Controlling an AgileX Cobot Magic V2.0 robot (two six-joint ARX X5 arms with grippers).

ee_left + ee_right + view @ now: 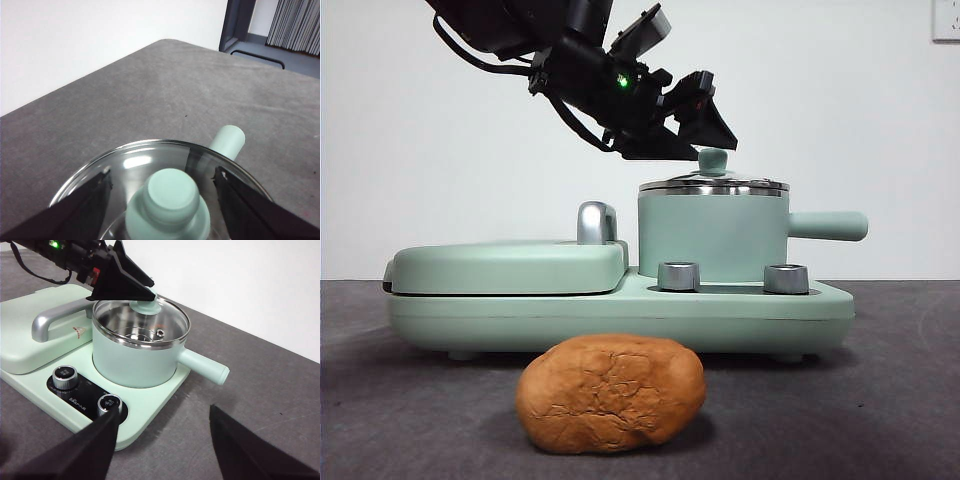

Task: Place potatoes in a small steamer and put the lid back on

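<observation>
The potato (611, 393) lies nearest the camera on the bench (400, 400), in front of the cooker base (620, 310) and well apart from both of my grippers. Its skin is rough and cracked; I judge it firm, fairly heavy and unlikely to slip. It is best taken across its short axis, since it looks about as wide as the pot.

On the left of the base sits the flat griddle cover (505, 268). To its right stands the small steamer (712, 240), handle pointing right, with the lid (713, 185) seated on its rim.

My left gripper (165, 185) hovers at the lid, fingers (85, 205) spread either side of the knob (169, 192), not closed on it. The glass is fragile and slick; the knob is the only sound hold.

My right gripper (162, 450) waits open beside the base.
</observation>
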